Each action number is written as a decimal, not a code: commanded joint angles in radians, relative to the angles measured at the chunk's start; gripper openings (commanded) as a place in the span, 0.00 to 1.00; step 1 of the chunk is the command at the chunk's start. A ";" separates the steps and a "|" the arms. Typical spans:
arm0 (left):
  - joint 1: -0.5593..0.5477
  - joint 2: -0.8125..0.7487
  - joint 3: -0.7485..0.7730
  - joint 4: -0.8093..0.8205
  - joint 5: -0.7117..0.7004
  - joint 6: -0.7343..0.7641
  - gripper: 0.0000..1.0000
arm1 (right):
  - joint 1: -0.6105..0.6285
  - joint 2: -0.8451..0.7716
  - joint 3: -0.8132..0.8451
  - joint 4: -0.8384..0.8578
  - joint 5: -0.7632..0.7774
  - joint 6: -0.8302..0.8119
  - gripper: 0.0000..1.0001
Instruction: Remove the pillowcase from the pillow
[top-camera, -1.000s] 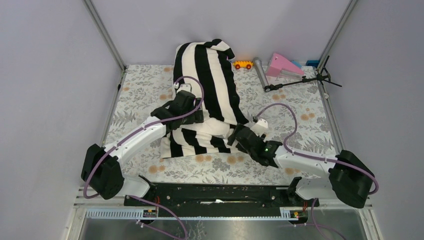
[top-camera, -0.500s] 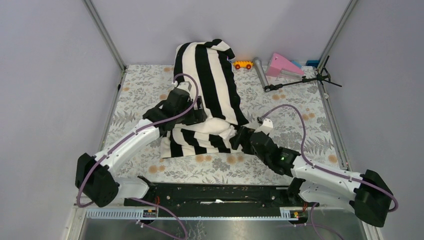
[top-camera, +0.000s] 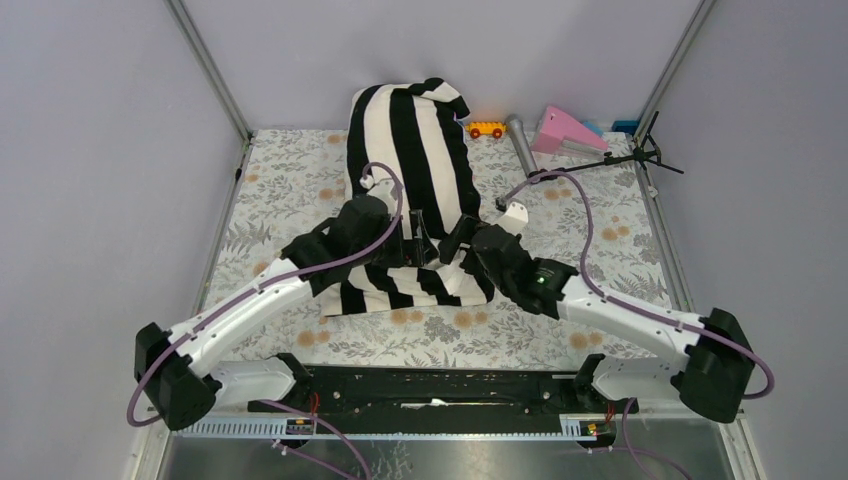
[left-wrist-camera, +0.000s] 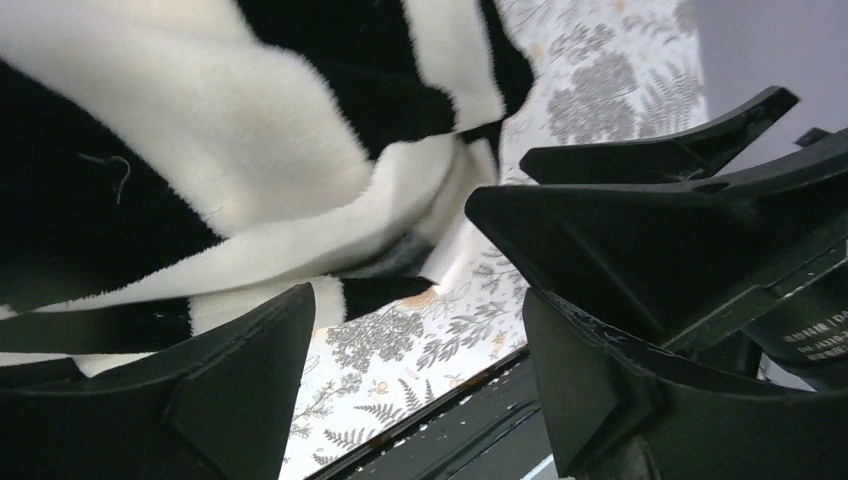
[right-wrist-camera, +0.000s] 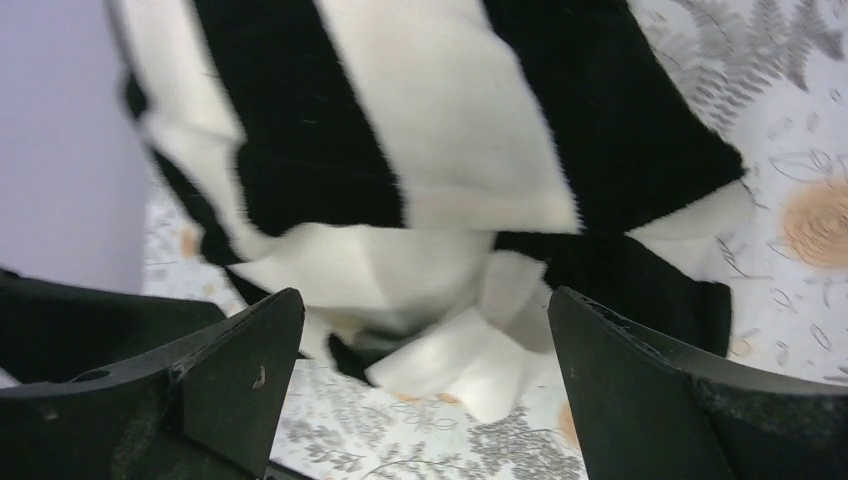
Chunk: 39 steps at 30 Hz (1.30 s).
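The black-and-white striped pillowcase (top-camera: 415, 150) lies bunched down the middle of the flowered table, its far end raised against the back wall. My left gripper (top-camera: 418, 238) and right gripper (top-camera: 452, 240) face each other close together over its near part, both open and empty. In the left wrist view the left gripper (left-wrist-camera: 420, 390) hangs above the table beside the striped fabric (left-wrist-camera: 200, 150). In the right wrist view the right gripper (right-wrist-camera: 430, 390) frames the pillowcase (right-wrist-camera: 420, 120) and a plain cream fold, the pillow (right-wrist-camera: 490, 370), poking out underneath. The rest of the pillow is hidden.
At the back right lie a yellow toy car (top-camera: 486, 129), a grey cylinder (top-camera: 522, 145), a pink wedge (top-camera: 565, 130) and a black stand (top-camera: 600, 160). Metal frame posts and grey walls close in the table. A black rail (top-camera: 430, 385) runs along the near edge.
The left gripper has moved right and the right gripper up and left, so they now meet over the pillowcase's middle. The cream patch seen earlier is now partly covered by the arms.
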 joint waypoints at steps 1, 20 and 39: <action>-0.010 0.040 -0.076 0.089 -0.028 -0.053 0.80 | -0.010 0.070 -0.013 -0.056 0.019 0.090 0.98; 0.069 0.269 -0.011 0.095 -0.239 -0.062 0.92 | -0.045 -0.046 -0.389 0.203 -0.084 0.040 0.66; 0.075 0.189 -0.216 0.375 -0.283 -0.187 0.83 | -0.069 0.059 -0.211 0.226 -0.064 0.038 0.94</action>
